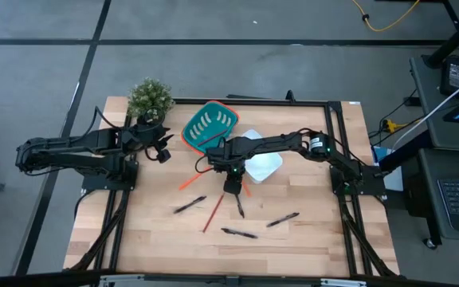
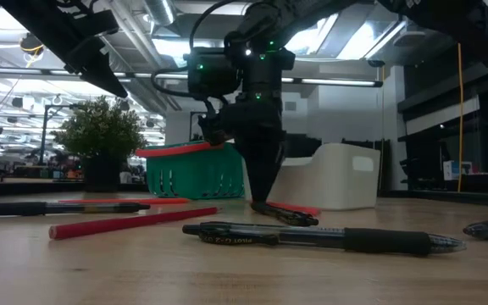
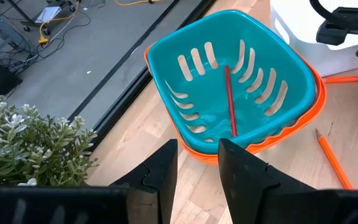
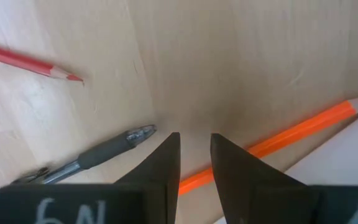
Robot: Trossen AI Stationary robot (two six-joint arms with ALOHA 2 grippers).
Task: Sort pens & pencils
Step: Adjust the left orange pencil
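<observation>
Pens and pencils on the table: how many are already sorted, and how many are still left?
Done: one red pencil lies in the teal basket. The white bin shows nothing inside, as far as can be seen. In hand: nothing; the right gripper hovers open over an orange pencil, beside a black pen. The left gripper waits open near the basket. Left: four pens and three pencils on the table.

Left gripper (image 3: pixel 197 163): two dark fingers (image 3: pixel 163 171) with a narrow gap between them, holding nothing, above the worktop (image 3: pixel 166 127).
Basket (image 3: pixel 185 43): teal with slots, sitting in an orange rim.
Inside the basket: one red pencil (image 3: pixel 230 102), lying along the bottom.
Beside the basket: an orange pencil (image 3: pixel 333 160) on the wood.
Plant (image 3: pixel 30 146): green with pale leaves, near the worktop edge.
White container (image 3: pixel 303 18): to the right of the basket.
</observation>
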